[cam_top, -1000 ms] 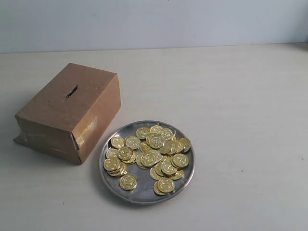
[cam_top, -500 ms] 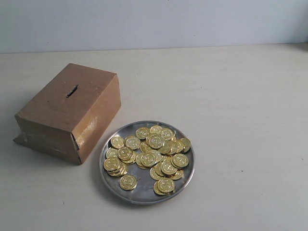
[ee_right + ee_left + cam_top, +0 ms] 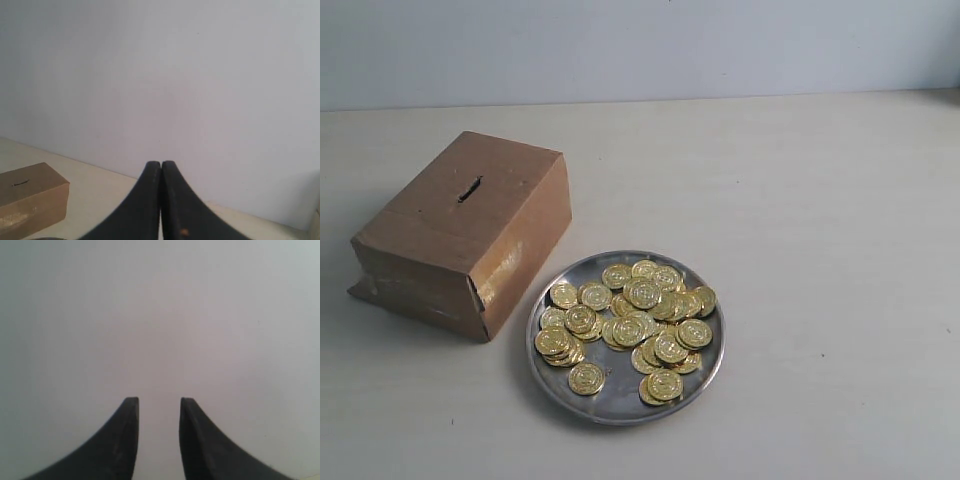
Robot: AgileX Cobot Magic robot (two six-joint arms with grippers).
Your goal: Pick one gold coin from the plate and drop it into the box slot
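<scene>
You have the plate [image 3: 618,412] of gold coins [image 3: 630,325] just beside the box [image 3: 460,235] on the table [image 3: 800,250], with the slot [image 3: 470,189] in the box's top face. Of the wrist views, only the right one catches the box. The right gripper [image 3: 161,164] has its fingers pressed together, and the left gripper [image 3: 159,402] has its fingers spread, facing a blank wall [image 3: 160,315].

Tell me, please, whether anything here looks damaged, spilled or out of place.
Only the box looks worn: its bottom corner nearest the left edge of the exterior view is crushed and flares outward, and the tape on its near corner is wrinkled. The slot looks slightly ragged. No coins lie outside the plate.
</scene>
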